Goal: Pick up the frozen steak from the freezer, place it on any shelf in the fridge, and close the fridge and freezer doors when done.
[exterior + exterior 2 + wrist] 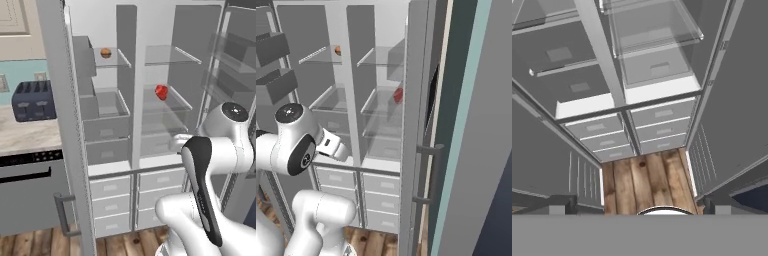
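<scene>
The frozen steak point(161, 92) is a bright red lump lying on a clear glass shelf point(175, 104) in the fridge point(192, 75), the right compartment of the tall grey unit. In the right base view the steak point(398, 95) peeks out beside the door's edge. The freezer point(102, 107), with grey bins and drawers, is the left compartment. Both doors stand wide. My gripper point(640, 204) is open and holds nothing. It hangs low in front of the unit, below the steak's shelf, facing the bottom drawers and the wood floor. The white hand point(177, 142) sits just before the fridge's lower shelves.
A small brown-orange round item point(105, 52) rests on the freezer's top shelf. The freezer door point(60, 100) swings out left, its handle point(62, 215) low. The fridge door point(418, 125) stands edge-on at the right. A dark toaster point(33, 100) sits on the counter left of the unit.
</scene>
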